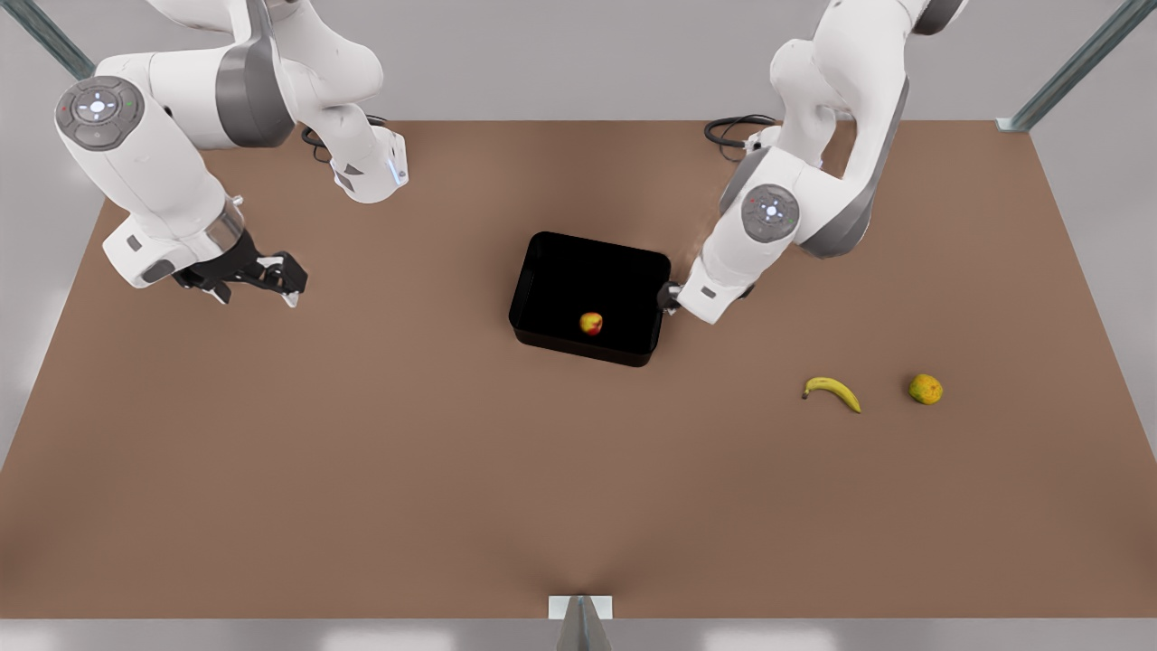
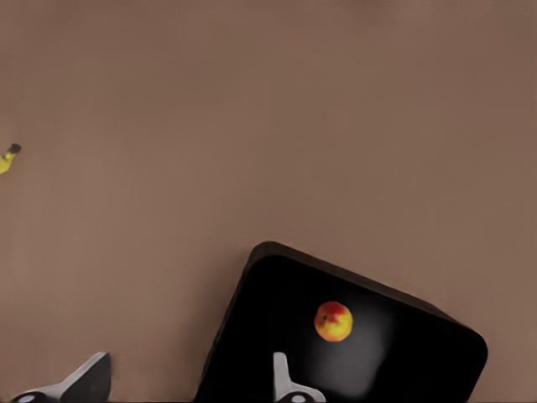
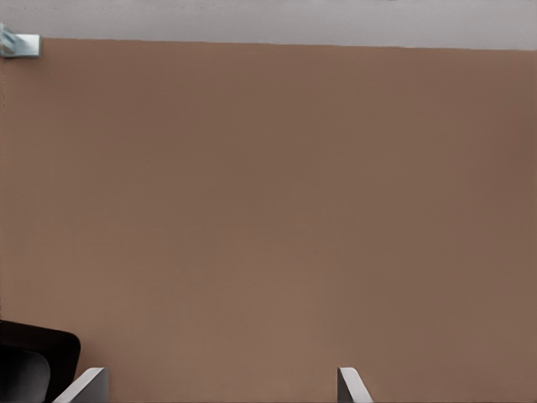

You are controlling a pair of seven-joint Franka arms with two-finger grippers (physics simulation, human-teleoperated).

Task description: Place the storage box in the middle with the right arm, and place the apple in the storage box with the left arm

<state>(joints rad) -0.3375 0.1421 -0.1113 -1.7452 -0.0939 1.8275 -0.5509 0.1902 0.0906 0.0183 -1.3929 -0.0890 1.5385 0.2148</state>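
- left gripper (image 1: 668, 297) is hovering well above the storage box (image 1: 587, 244) wall on the front view's right, mostly hidden behind its own white wrist
- in the left wrist view the left gripper (image 2: 186, 383) is standing open and holding nothing, 1 fingertip (image 2: 281, 376) over the black interior, the other over bare table outside the wall
- right gripper (image 1: 258, 287) is hovering over open table at the front view's left, well apart from the box; this arm is waiting
- in the right wrist view the right gripper (image 3: 218, 388) is showing 2 fingertips spread wide with nothing between them, and a corner of the storage box (image 3: 33, 353) is peeking in beside 1 of them
- apple (image 1: 591, 323) is lying inside the storage box on its floor, near the wall closest to the front camera, touching neither gripper
- same apple (image 2: 333, 321) is showing red and yellow against the glossy floor of the storage box (image 2: 436, 369)
- storage box is resting flat around the middle of the brown table (image 1: 452, 470), slightly rotated
- banana (image 1: 833, 391) is lying on the table toward the front view's right, outside the box; its tip (image 2: 7, 158) is showing in the left wrist view
- yellow-orange fruit (image 1: 925, 389) is sitting near the banana, farther to the front view's right
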